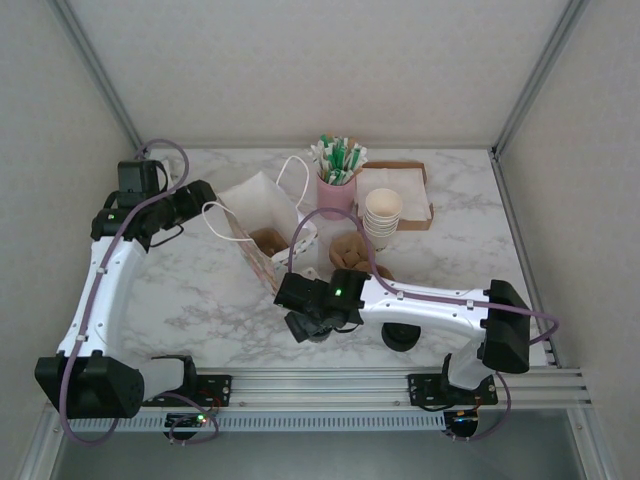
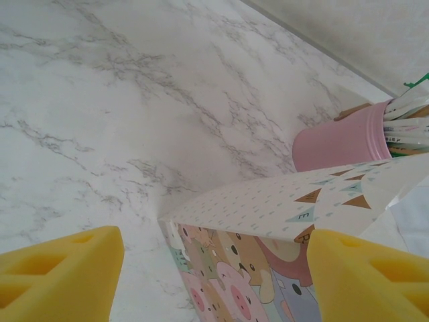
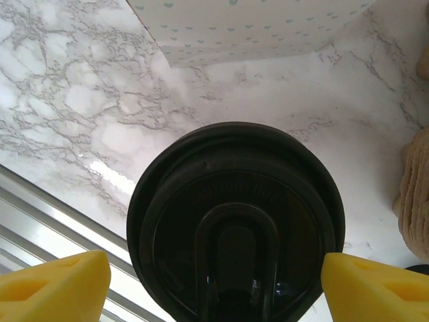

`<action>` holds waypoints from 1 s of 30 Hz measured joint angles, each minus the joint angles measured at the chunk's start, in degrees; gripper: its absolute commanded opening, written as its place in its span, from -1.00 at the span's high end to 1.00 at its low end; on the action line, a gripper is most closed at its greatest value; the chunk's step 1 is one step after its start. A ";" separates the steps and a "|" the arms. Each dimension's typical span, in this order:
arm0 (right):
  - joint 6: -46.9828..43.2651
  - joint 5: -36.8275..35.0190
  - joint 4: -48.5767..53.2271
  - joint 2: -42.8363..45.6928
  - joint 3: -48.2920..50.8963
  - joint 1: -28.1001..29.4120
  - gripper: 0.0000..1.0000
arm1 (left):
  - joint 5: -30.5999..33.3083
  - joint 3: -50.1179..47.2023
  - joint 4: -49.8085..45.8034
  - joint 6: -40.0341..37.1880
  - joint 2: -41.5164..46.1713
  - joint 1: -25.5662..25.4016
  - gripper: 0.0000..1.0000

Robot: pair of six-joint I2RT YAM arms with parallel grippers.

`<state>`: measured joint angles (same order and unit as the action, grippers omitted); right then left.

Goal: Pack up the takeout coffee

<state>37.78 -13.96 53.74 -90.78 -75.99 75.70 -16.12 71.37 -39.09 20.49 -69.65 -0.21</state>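
**Takeout coffee (image 3: 234,221) straddled, not gripped**

The takeout coffee stands on the marble table (image 3: 74,100) near the front rail, just before the paper bag (image 3: 248,27). The right gripper (image 3: 216,268) hangs over its black lid, fingers spread wide on either side and holding nothing. The left gripper (image 2: 214,238) gapes too, with the bag beyond its fingers.

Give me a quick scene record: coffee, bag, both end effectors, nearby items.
takeout coffee: upright on the table, black lid on, not yet in the bag
paper bag: standing just beyond the coffee
right end effector: open, fingers either side of the lid
left end effector: open, facing the bag's upper edge, no contact seen
nearby items: pink cup of stirrers, stack of lidless cups
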 measured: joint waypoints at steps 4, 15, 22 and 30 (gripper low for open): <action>0.22 -0.22 0.04 -0.09 -0.20 0.00 -0.67 | 0.00 0.00 0.09 0.20 0.00 0.00 -0.46; 0.85 -3.04 -0.20 1.03 -0.20 0.33 -0.69 | 0.00 -0.07 0.09 0.39 0.00 0.04 -0.46; 1.70 -2.97 -0.85 0.94 0.55 0.33 -0.60 | 0.00 -0.26 0.15 0.39 0.00 0.04 -0.46; 2.12 -3.04 -1.62 0.09 1.05 0.33 -0.60 | 0.00 -0.26 0.17 0.42 0.00 0.04 -0.46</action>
<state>39.90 -16.99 52.12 -90.70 -74.94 76.03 -16.12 71.11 -38.92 20.91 -69.65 -0.16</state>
